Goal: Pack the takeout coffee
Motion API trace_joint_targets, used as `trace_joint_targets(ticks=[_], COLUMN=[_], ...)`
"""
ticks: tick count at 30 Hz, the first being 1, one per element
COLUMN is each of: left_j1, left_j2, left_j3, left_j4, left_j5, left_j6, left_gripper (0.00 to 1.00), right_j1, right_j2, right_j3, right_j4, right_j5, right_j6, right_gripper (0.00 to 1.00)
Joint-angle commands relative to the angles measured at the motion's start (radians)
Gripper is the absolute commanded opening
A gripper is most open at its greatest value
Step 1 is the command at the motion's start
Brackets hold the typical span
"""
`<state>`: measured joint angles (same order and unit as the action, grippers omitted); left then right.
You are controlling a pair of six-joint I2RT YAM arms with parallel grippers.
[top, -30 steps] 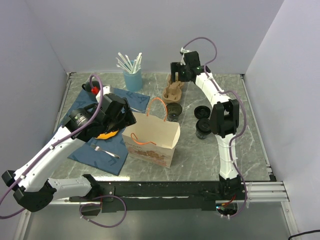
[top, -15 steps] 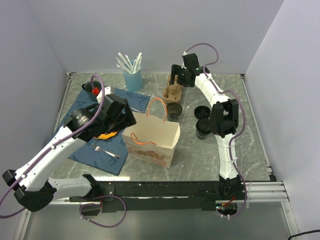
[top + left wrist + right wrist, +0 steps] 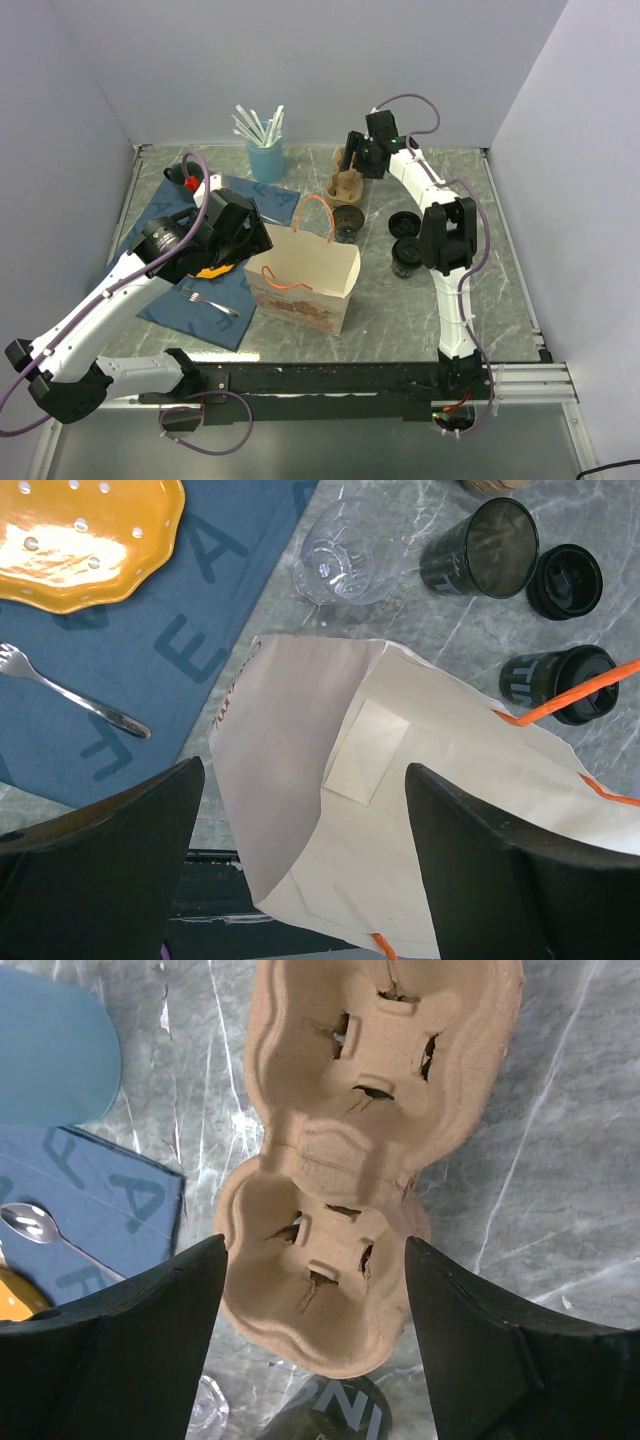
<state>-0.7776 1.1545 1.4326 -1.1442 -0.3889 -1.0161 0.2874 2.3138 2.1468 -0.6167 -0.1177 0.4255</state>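
The takeout coffee (image 3: 405, 257) (image 3: 556, 684), a small black cup with a black lid, stands on the marble right of the open paper bag (image 3: 303, 272) (image 3: 400, 810). My left gripper (image 3: 245, 235) (image 3: 305, 770) hovers open above the bag's mouth and holds nothing. At the back, my right gripper (image 3: 358, 160) (image 3: 315, 1245) is open. Its jaws stand on either side of one well of the brown cardboard cup carrier (image 3: 347, 186) (image 3: 340, 1160), with a gap on each side.
Between carrier and bag stand a dark green mug (image 3: 347, 222) (image 3: 480, 560) and a clear glass (image 3: 340, 565). A second black lidded round (image 3: 404, 222) (image 3: 565, 580) sits behind the coffee. On the blue cloth (image 3: 165, 290) lie an orange plate (image 3: 80, 540) and a fork (image 3: 208, 302). A blue cup of straws (image 3: 264, 157) stands at the back.
My right gripper has come down toward the cup carrier and its jaws have narrowed a little. The left arm and the bag have stayed put.
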Motion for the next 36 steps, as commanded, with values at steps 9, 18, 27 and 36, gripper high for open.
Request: trace_joint_targets(ticks=[9, 18, 27, 36], left_j1=[0.003, 0.003, 0.003, 0.004], left_j2=[0.002, 0.011, 0.011, 0.019], left_j3=[0.017, 0.023, 0.019, 0.025], left_j4=[-0.009, -0.006, -0.011, -0.015], left_j5=[0.002, 0.004, 0.004, 0.004], left_j6=[0.004, 0.016, 0.019, 0.021], left_gripper=[0.88, 0.88, 0.89, 0.89], right_j1=[-0.028, -0.033, -0.034, -0.034], right_j2=[0.010, 0.015, 0.044, 0.065], right_j3=[-0.005, -0.013, 0.004, 0.021], right_j4=[0.054, 0.074, 0.058, 0.074], right_j5=[0.004, -0.002, 0.041, 0.056], right_j6=[0.013, 0.013, 0.025, 0.027], right_gripper=[0.70, 0.61, 0.52, 0.44])
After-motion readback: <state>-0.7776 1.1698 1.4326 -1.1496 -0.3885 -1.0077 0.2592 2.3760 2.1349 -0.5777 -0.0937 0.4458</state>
